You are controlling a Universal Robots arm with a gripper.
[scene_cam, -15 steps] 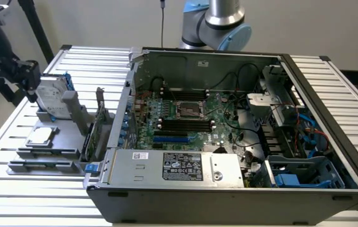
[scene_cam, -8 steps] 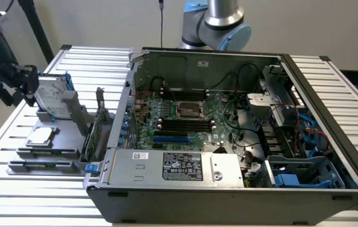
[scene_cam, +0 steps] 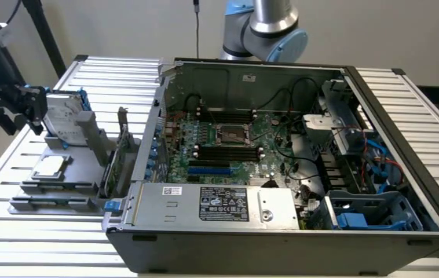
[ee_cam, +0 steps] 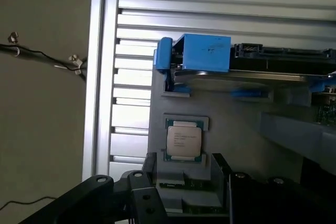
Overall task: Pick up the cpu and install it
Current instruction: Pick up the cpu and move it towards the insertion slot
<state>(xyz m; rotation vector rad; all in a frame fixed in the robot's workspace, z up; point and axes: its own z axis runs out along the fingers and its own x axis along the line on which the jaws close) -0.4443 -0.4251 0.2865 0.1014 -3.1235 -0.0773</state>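
- Gripper (scene_cam: 28,109): jaws spread and empty, hovering near the cpu (ee_cam: 184,139).
- I find the cpu lying flat in its grey holder (ee_cam: 157,114) on the slatted table (ee_cam: 210,3), not yet picked up.
- The motherboard socket (scene_cam: 231,134) appears unfilled, so installation is outstanding.

Open PC case (scene_cam: 281,250), HDD (scene_cam: 63,119) beside
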